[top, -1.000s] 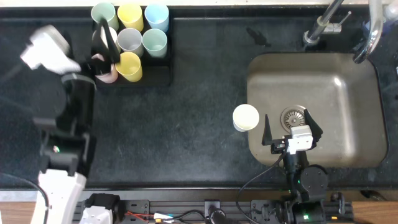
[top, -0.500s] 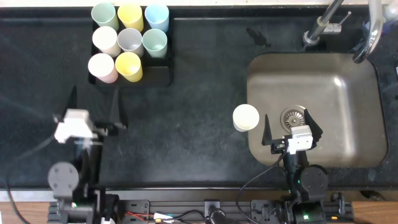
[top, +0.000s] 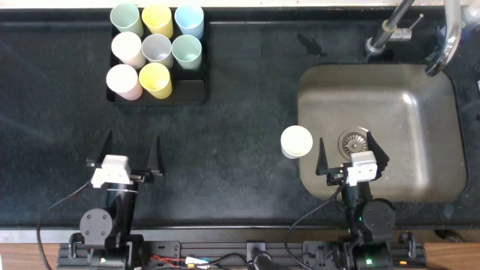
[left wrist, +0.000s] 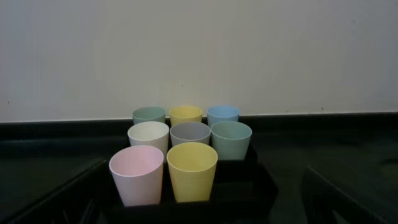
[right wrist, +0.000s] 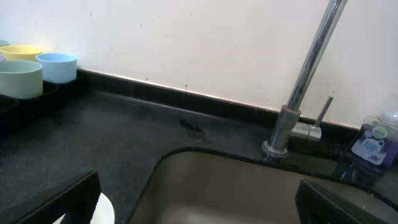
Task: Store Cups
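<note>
A black tray (top: 192, 88) at the counter's back left holds several upright cups, among them a pink cup (top: 124, 81), a yellow cup (top: 154, 79) and a cream cup (top: 127, 47). In the left wrist view the same pink cup (left wrist: 137, 174) and yellow cup (left wrist: 191, 170) stand in front. A lone white cup (top: 296, 141) stands on the counter just left of the sink, and its rim (right wrist: 104, 213) shows beside my right gripper's left finger. My left gripper (top: 129, 148) is open and empty near the front edge, well short of the tray. My right gripper (top: 350, 154) is open and empty over the sink's front left corner.
A steel sink (top: 420, 112) takes up the right side, with a faucet (top: 390, 30) behind it. The faucet (right wrist: 305, 81) and a soap bottle (right wrist: 375, 144) stand along the back wall. Dark counter (top: 240, 127) lies between the tray and the sink.
My left arm has pulled back from the tray to the counter's front, its gripper open. The cream cup now stands uncovered in the tray. The right arm has not moved.
</note>
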